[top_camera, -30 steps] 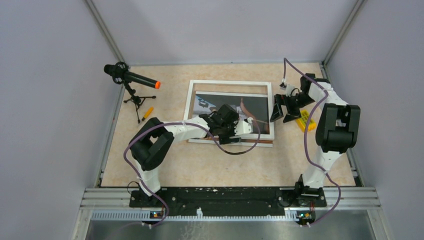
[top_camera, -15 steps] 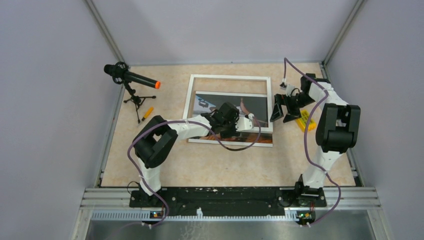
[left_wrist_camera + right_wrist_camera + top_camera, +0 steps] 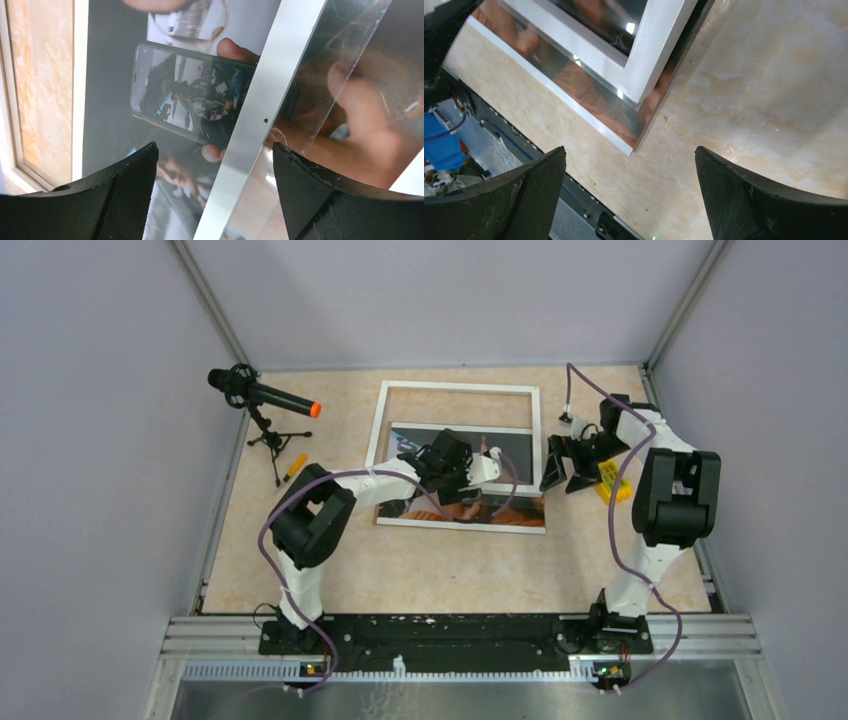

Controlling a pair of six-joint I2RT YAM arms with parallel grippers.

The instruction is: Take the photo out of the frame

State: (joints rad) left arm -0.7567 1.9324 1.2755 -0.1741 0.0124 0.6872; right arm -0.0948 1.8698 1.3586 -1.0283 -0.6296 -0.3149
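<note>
The white frame [image 3: 455, 387] lies flat mid-table, shifted toward the back wall off the photo [image 3: 515, 450], whose orange-brown near strip lies uncovered on the table. My left gripper [image 3: 488, 462] hovers open over the frame's near rail. In the left wrist view that rail [image 3: 260, 115] runs diagonally between the fingers [image 3: 125, 190], over the dark photo [image 3: 185, 105], which shows a phone. My right gripper [image 3: 557, 468] stands open beside the frame's right side. Its wrist view shows the frame's corner [image 3: 659, 35] and the photo's corner [image 3: 589, 85], with bare table between the fingers [image 3: 734, 195].
A clear sheet [image 3: 350, 75] lies over the photo's right part. A yellow block [image 3: 610, 483] sits right of the right gripper. A microphone on a small tripod [image 3: 265, 400] and an orange-handled tool [image 3: 293, 465] stand at the left. Grey walls enclose three sides.
The frame has slid toward the back wall while the photo stayed, baring more of the photo's near strip. My left gripper moved back with it. The right gripper barely shifted.
</note>
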